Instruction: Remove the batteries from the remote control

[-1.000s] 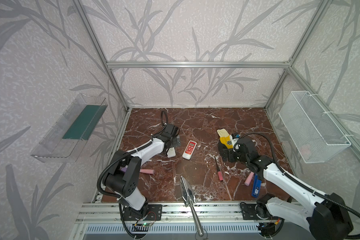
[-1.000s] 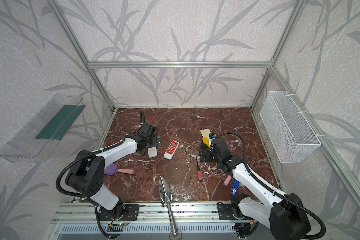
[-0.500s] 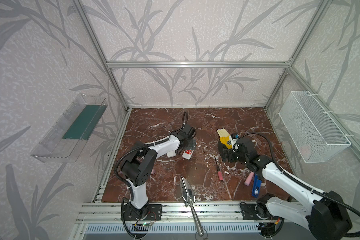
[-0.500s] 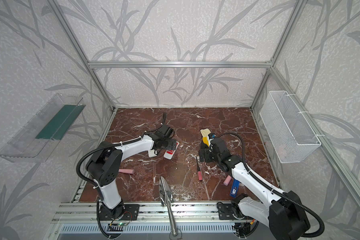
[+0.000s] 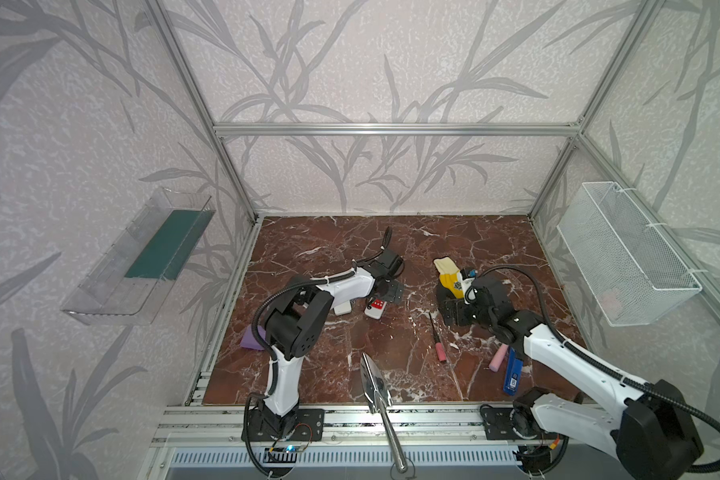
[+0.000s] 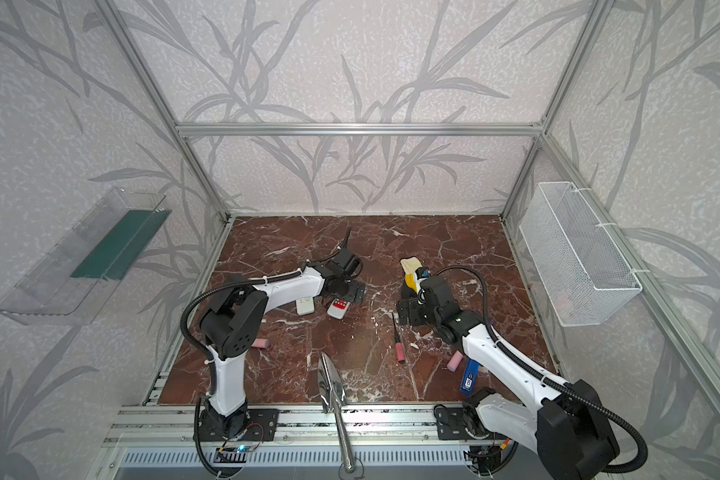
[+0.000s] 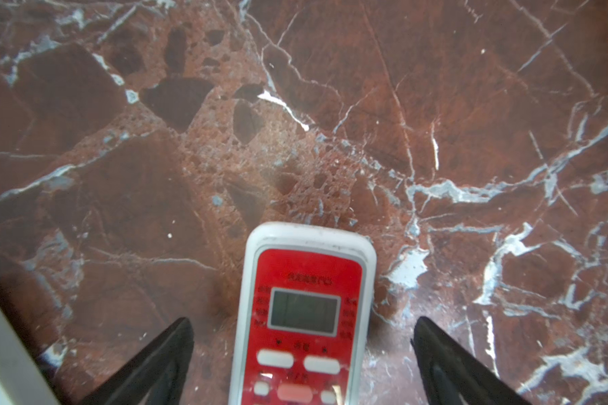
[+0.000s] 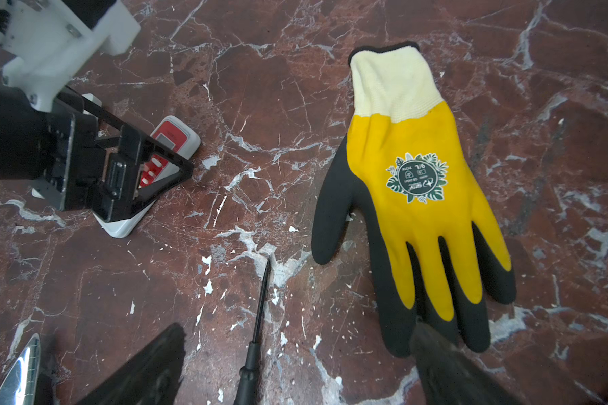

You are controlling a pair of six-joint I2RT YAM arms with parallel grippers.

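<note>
left pincer (image 7: pixel 302 321) spread wide astride remote (image 7: pixel 309 259), not touching, on counter (image 5: pixel 350 249); right pincer (image 8: pixel 297 328) spread wide, empty, by glove (image 8: pixel 415 182), screwdriver (image 8: pixel 260 315)

L grip (image 7: pixel 302 324): jaws spread wide, held low | R grip (image 8: pixel 297 331): jaws spread wide, hovering above the counter | both arms stretched fwd

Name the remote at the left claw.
The red-faced remote, between the jaws of the open left claw; the plain white remote lies beside it, outside them.
</note>
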